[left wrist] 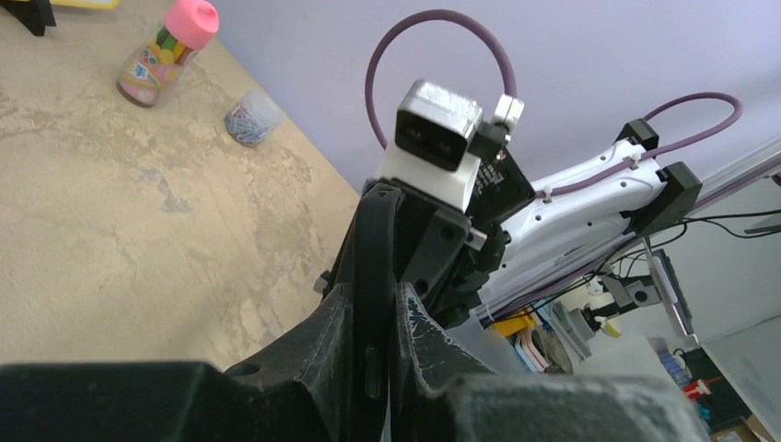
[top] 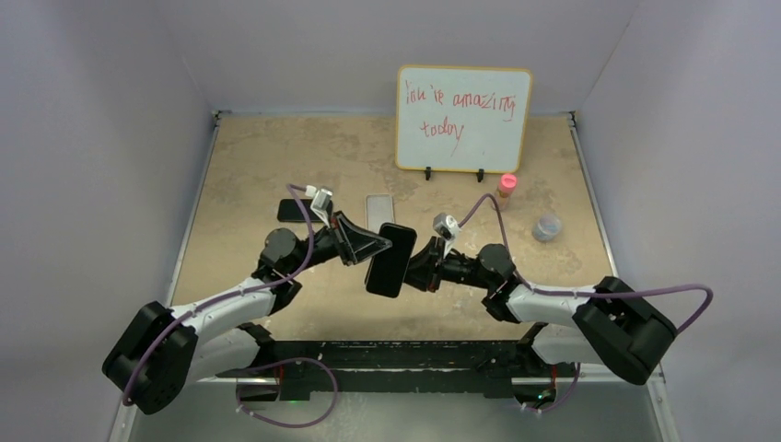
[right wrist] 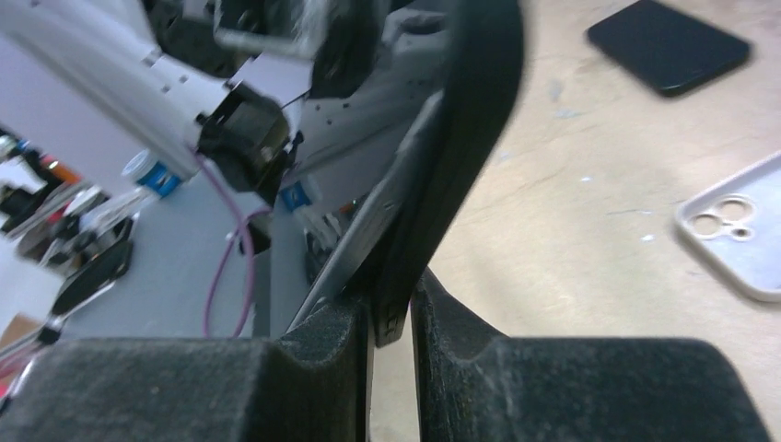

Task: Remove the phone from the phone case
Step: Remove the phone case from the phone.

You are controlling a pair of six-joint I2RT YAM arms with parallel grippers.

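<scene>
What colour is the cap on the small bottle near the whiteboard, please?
Pink; the bottle cap shows best in the left wrist view.

The phone case [top: 390,261] is plain black, as are the left claw [top: 376,244] and right claw [top: 416,263]. The desk [top: 267,157] is tan, mottled with darker blotches. At the far side, the whiteboard [top: 463,118] is white with a yellow frame and red handwriting. The bottle [top: 506,189] to its right has a pink cap. The cables [left wrist: 442,15] are purple, and the spare case [top: 378,210] is pale grey.
</scene>
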